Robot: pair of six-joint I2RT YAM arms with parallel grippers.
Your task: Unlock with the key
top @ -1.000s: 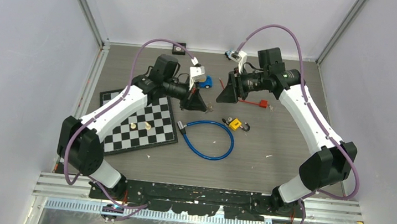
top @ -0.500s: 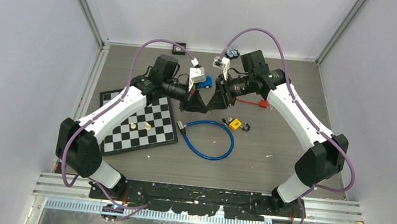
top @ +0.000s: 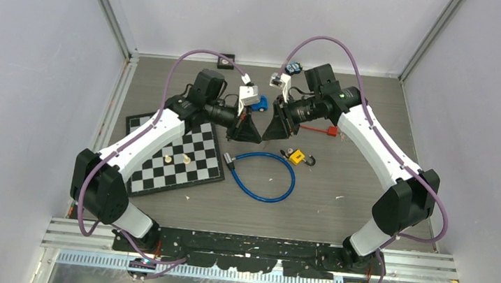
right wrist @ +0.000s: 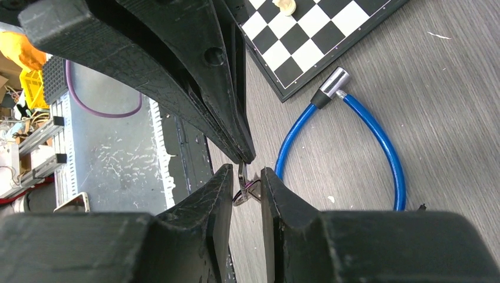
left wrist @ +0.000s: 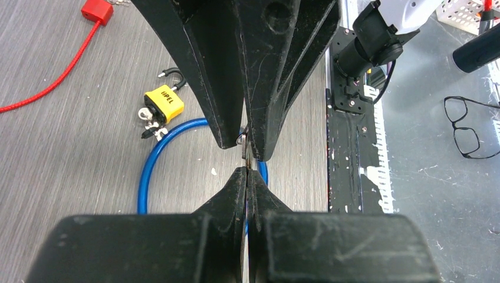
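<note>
You have the key point(right wrist: 243, 187) in the air above the surface point(top: 350, 173), left tool point(left wrist: 246, 172) clamped on it and right tool point(right wrist: 246, 174) narrowly apart around it; if left lets go early, it may fall near the padlock point(top: 296, 157).

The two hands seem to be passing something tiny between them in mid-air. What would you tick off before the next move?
1. Left hand shut on the key: ok.
2. Right hand straddles the key, one finger on each side: ok.
3. Right hand actually clamping the key, so the left can let go: cannot tell; a sliver of gap shows beside it.
4. Yellow padlock in plain view with nothing lying over it: ok.
5. Padlock's keyhole turned a way the key could enter: cannot tell.
6. Blue cable lying flat below, not caught on either hand: ok.
</note>
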